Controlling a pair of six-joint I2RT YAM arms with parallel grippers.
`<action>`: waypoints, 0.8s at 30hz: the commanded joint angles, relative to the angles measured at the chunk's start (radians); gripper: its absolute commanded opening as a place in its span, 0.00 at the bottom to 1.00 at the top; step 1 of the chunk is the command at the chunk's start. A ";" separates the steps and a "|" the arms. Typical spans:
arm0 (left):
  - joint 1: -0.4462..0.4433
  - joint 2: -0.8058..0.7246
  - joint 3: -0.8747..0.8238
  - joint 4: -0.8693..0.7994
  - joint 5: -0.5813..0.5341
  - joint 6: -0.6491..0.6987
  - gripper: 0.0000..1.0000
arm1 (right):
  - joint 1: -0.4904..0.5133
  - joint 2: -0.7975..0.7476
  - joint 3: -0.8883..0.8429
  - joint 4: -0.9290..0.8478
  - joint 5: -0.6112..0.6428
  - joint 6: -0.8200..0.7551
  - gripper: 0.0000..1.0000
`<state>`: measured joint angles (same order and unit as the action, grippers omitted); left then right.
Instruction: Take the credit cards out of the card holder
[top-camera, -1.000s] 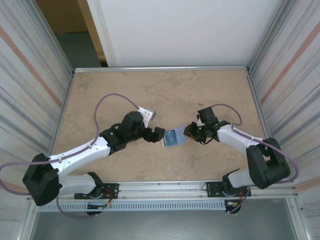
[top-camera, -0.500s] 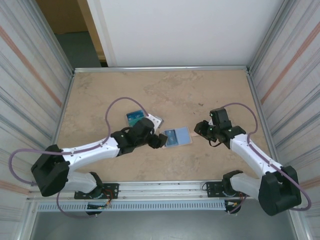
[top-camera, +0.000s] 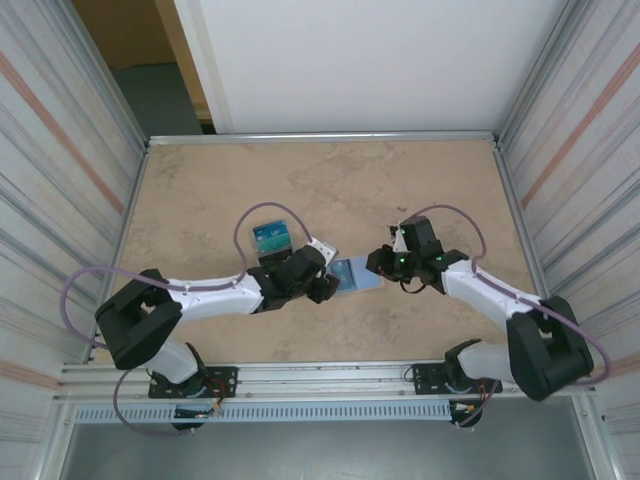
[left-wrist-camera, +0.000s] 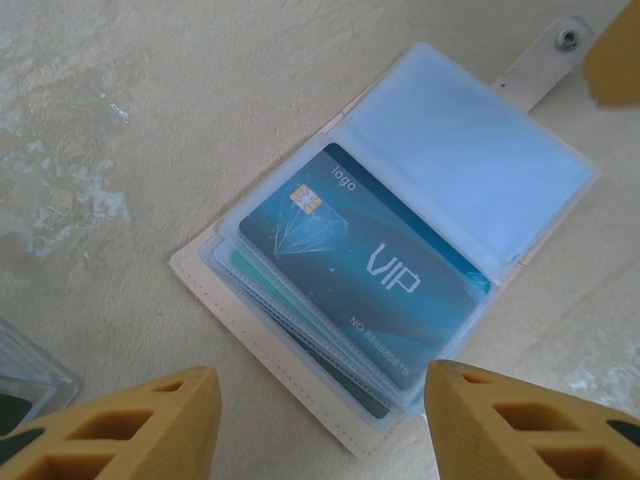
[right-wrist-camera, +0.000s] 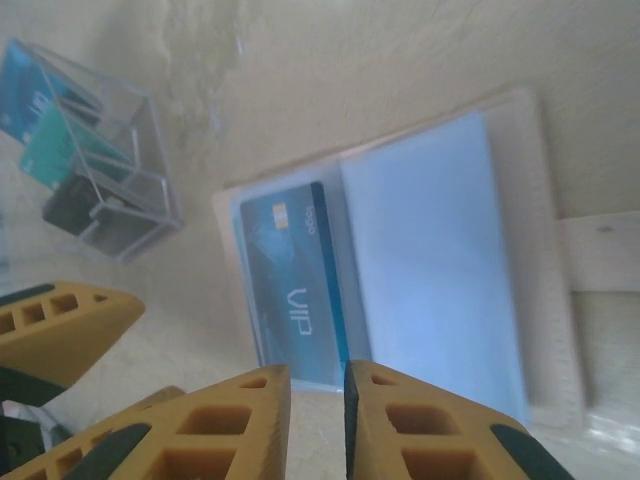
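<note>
Card holder (left-wrist-camera: 460, 150) lay open, VIP card (left-wrist-camera: 365, 275) uppermost | my left claw (left-wrist-camera: 320, 420) narrowed, still apart | right claw (right-wrist-camera: 317, 400) returned, barely apart, empty | extraction pending.

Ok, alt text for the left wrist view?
Open beige card holder lies flat on the marbled table, a dark blue VIP card topmost in its clear sleeves. The left gripper hangs open at the frame's bottom edge.

The top view looks steeply down from high over the near edge, taking in the whole beige marbled tabletop (top-camera: 400, 180). Both wrist views look down from close range on opposite sides, sharing the open beige folding card holder (left-wrist-camera: 460, 150) and its blue VIP card (left-wrist-camera: 365, 270).
</note>
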<state>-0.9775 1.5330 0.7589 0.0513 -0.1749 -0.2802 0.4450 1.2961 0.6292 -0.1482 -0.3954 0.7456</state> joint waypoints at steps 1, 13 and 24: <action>0.008 0.040 0.016 0.041 -0.022 -0.001 0.56 | 0.018 0.083 0.053 0.065 -0.077 -0.043 0.21; 0.077 0.114 0.030 0.060 0.076 -0.037 0.56 | 0.018 0.267 0.092 0.121 -0.115 -0.069 0.22; 0.079 0.189 0.086 0.018 0.094 -0.019 0.56 | 0.011 0.344 0.092 0.148 -0.144 -0.078 0.18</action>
<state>-0.9024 1.7061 0.8120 0.0986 -0.0891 -0.3122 0.4595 1.6211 0.6979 -0.0124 -0.5121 0.6945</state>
